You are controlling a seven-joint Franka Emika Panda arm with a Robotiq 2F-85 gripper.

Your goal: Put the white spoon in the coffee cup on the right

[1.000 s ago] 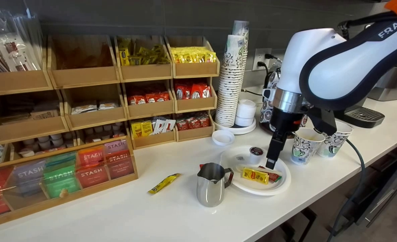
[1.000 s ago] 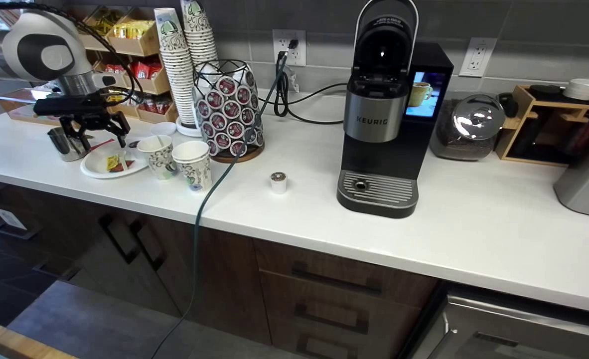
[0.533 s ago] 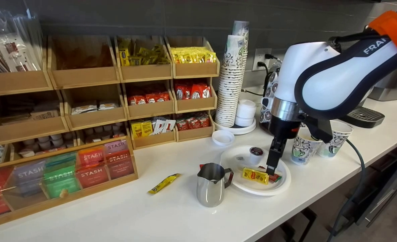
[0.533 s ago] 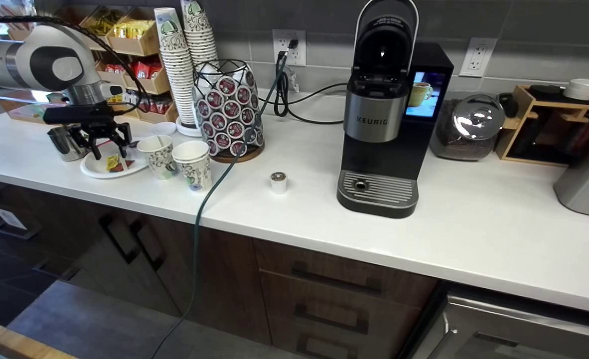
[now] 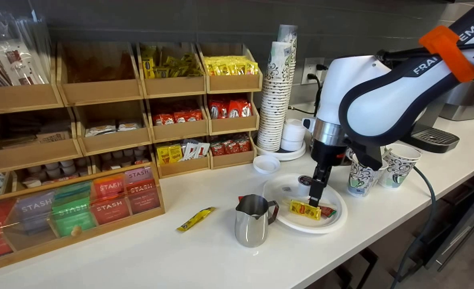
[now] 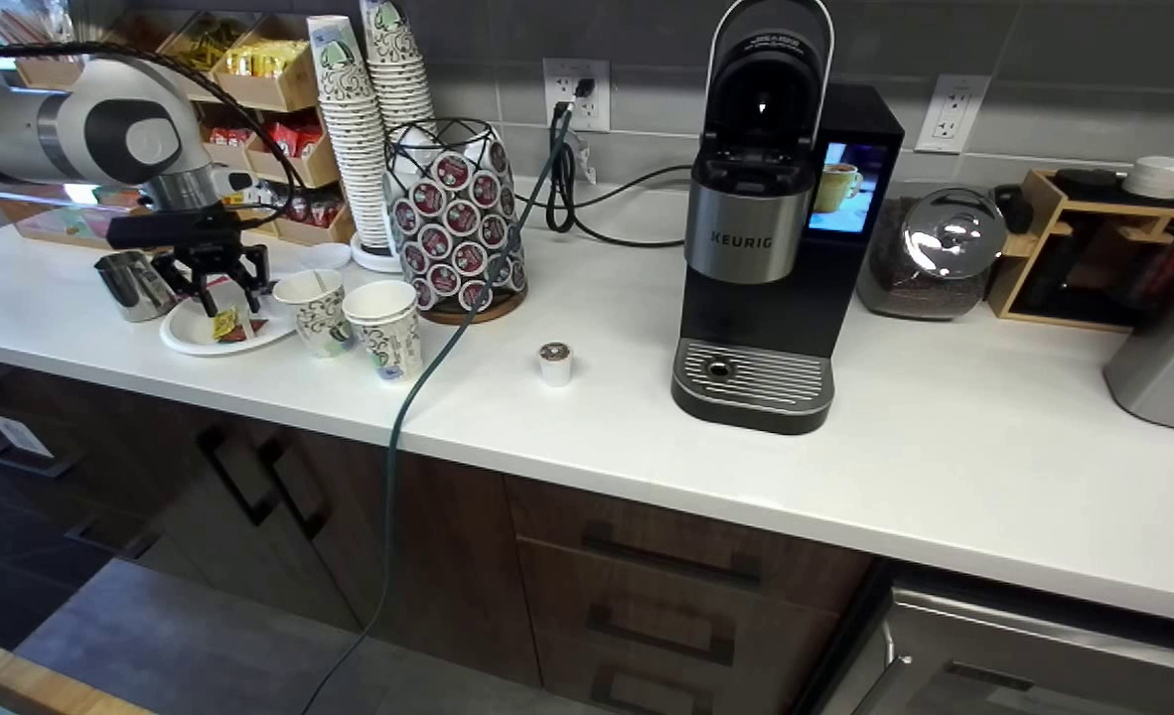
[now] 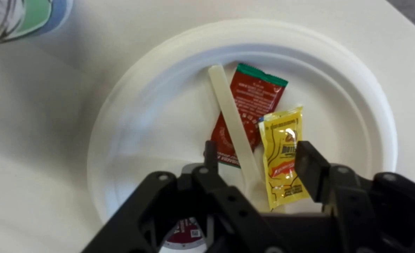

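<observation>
White spoon (image 7: 232, 119) on the plate (image 7: 383, 140), beneath a spread hand (image 7: 257, 154)

Fingers (image 7: 311, 170) parted, the hand hangs over the plate; in the wrist view the lower part of the spoon and most of a yellow packet (image 7: 284, 158) show between them. The spoon's handle lies across a red packet (image 7: 255, 95) with a green end, and its bowl, hard to make out, is just beside the yellow packet. Whether the fingertips touch anything I cannot tell. A coffee pod (image 5: 303, 185) stands on the plate too.

In both exterior views the plate rests on the bench (image 5: 205, 261) with a steel pitcher (image 5: 249, 224) beside it. On its other side the left cup (image 6: 317, 323) stands upright near it, the coffee cup on the right (image 6: 388, 343) farther off, both patterned. A long yellow sachet (image 5: 196, 219) lies well apart from the plate.
</observation>
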